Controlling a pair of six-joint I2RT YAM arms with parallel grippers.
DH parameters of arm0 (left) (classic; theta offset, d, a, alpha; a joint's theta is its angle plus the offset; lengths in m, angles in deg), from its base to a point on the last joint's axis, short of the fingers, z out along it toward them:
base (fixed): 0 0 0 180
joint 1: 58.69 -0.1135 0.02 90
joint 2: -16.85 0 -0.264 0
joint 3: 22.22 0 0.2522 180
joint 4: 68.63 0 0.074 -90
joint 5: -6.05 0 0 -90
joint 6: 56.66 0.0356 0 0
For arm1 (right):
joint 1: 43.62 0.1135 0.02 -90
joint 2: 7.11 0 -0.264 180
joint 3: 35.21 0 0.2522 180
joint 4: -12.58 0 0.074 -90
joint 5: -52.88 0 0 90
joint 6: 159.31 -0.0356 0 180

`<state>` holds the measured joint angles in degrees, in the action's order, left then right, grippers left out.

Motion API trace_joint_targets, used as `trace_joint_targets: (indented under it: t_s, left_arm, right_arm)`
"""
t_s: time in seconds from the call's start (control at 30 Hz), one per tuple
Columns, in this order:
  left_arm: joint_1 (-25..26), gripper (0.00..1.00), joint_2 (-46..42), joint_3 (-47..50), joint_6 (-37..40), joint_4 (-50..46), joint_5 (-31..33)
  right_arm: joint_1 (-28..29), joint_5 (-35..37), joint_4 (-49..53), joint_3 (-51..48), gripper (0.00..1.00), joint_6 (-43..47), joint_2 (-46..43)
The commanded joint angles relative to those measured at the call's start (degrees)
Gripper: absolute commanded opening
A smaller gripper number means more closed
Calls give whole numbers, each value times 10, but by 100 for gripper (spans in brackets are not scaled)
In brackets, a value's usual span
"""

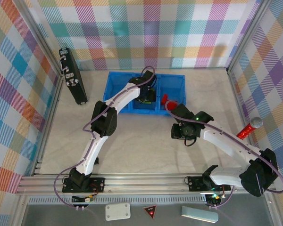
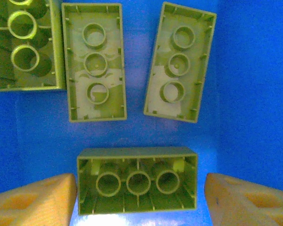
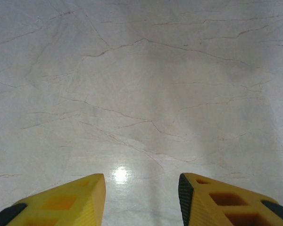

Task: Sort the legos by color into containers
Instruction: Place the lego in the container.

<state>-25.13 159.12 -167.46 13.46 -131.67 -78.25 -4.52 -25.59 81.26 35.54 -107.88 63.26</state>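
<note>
- Left wrist: four upturned lime-green plastic bricks (image 2: pixel 96 61) in bright blue tray (image 2: pixel 254 94); left gripper (image 2: pixel 140 188) wide around nearest.
- Top: left arm (image 1: pixel 108 108) extended over tray.
- Right wrist: right gripper (image 3: pixel 141 181) part-open, empty.

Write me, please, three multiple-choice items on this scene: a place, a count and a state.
1. The left tool hangs over: A the middle compartment of the blue tray; B the black case; C the arms' bases.
2. Lime-green bricks in the left wrist view: A two; B four; C six.
3. The right tool is: A gripping a red brick; B open, empty; C gripping a black cube.
Key: 1 A, the top view shows it there; 2 B, four lie underside-up; 3 B, bare table shows between its fingers.
</note>
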Motion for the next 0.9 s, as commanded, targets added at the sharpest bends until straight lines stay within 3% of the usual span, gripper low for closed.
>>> trace_joint_targets:
  t_s: [0.0, 0.43, 0.87]
  left_arm:
    - [2, 71, -62, 0, 2, -9, -11]
    - [5, 70, -160, 76, 7, -25, -11]
    - [5, 70, -336, 316, -19, 5, -4]
  right_arm:
    - [4, 0, -6, 16, 47, 2, 7]
    - [4, -4, -28, 34, 47, 20, 43]
    - [4, -27, -56, 43, 47, 31, 83]
